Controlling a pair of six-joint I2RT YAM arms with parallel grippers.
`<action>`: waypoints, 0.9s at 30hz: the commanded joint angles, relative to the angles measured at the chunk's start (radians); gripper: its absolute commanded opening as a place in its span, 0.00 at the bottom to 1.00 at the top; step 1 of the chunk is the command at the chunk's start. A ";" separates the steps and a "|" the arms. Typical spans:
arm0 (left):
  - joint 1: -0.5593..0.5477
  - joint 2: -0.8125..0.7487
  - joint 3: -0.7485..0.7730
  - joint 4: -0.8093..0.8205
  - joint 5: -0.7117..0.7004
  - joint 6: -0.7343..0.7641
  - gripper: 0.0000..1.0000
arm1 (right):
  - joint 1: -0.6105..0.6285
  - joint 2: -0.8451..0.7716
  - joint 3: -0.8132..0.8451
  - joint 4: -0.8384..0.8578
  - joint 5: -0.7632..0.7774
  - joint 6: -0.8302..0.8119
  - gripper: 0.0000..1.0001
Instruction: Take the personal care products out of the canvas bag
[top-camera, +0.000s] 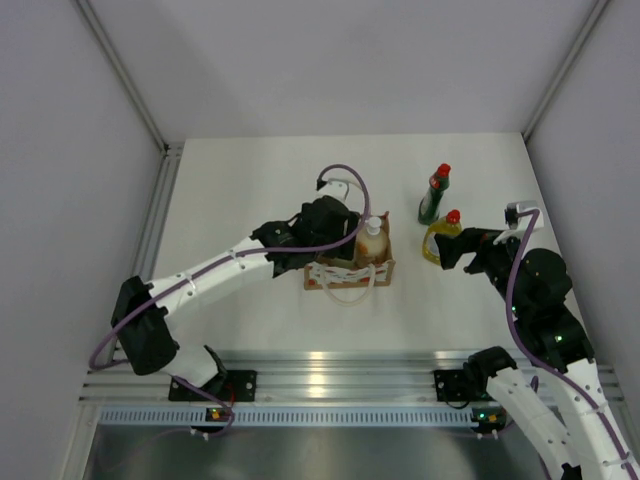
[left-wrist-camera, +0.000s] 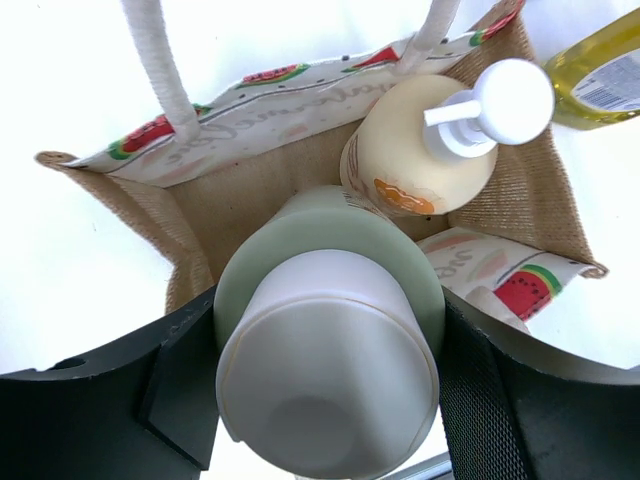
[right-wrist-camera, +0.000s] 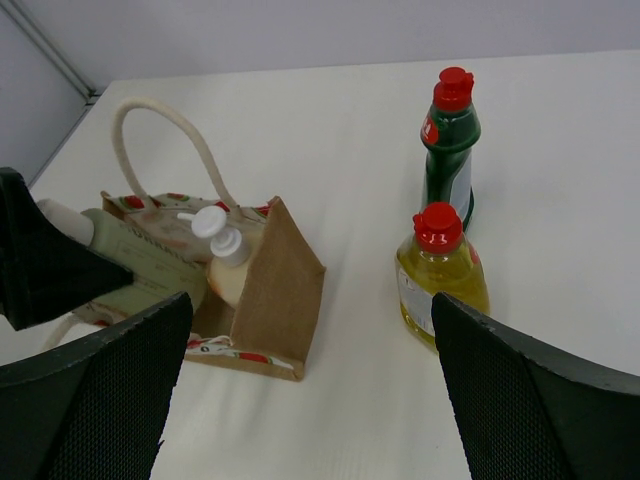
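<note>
Two of the four personal care products are sitting inside the canvas bag (top-camera: 350, 272), near the middle of the table (top-camera: 230, 190). They are the pale green bottle (left-wrist-camera: 330, 300) with its white cap and the cream pump bottle (left-wrist-camera: 410, 165), right beside each other in the bag's mouth. The dark green bottle (top-camera: 434, 196) and the yellow bottle (top-camera: 442, 238) are standing upright outside, between the bag and the right edge, the dark green one nearer the far edge.

The left gripper (left-wrist-camera: 330, 380) is clamping the pale green bottle from both sides, below the cap. The right gripper (right-wrist-camera: 310, 330) is hanging wide apart near the yellow bottle, holding nothing.

We are judging the lift to be the risky part. The pale green bottle is crowding the pump bottle, so pulling it out could be dragging that bottle along or tipping it over the soft wall. Nothing is pinning the bag down. If the bottle is rubbing on the canvas, the whole bag may be rising or sliding with it.

The rope handles (left-wrist-camera: 160, 80) are looping close to the fingers and could be snagging them. The smooth round body might be slipping in the grip. We are also expecting that setting it down close to the two standing bottles could be toppling them.
</note>
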 joint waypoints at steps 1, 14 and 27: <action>-0.002 -0.113 0.040 0.088 -0.042 0.019 0.00 | -0.013 -0.009 0.007 0.047 -0.006 0.003 0.99; -0.002 -0.294 0.114 0.085 -0.253 0.048 0.00 | -0.015 0.001 0.015 0.048 -0.006 0.006 0.99; 0.268 -0.316 0.112 0.020 -0.395 -0.042 0.00 | -0.013 0.003 0.022 0.060 -0.072 0.027 0.99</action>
